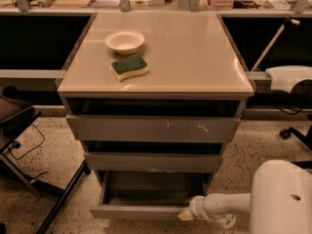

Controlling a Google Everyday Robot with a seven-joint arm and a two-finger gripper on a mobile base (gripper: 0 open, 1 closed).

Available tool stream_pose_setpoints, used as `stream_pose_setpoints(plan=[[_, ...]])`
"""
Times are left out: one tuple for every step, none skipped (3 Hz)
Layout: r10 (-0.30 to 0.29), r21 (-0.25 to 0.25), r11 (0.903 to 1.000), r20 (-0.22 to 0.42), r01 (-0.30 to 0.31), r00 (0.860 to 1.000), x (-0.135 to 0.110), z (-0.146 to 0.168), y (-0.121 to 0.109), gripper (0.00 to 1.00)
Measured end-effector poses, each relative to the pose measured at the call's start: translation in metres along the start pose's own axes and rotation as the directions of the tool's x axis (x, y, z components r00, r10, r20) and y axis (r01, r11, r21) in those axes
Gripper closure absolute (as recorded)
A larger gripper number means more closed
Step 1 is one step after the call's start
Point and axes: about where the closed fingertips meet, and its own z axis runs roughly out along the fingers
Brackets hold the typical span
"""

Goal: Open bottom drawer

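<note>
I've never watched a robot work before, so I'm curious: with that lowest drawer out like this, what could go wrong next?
The gripper sits at the right end of the bottom drawer front, so an off-centre pull might skew or jam it. The drawer already juts well past the middle drawer; pulling much further might bring it right out.

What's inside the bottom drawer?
The bottom drawer shows only bare grey floor; its back part hides under the middle drawer. The hand sits at its front right corner.
</note>
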Motion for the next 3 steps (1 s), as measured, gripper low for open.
stream_pose_setpoints(plan=[[0.008, 0.019, 0.9998, 0.008, -0.008, 1.0, 0.014, -0.006, 0.013, 1.0], [0.008, 0.019, 0.9998, 0.008, -0.008, 1.0, 0.011, -0.007, 0.013, 1.0], [0.018, 0.034, 0.9992, 0.009, -0.019, 1.0, 0.025, -0.012, 0.027, 1.0]])
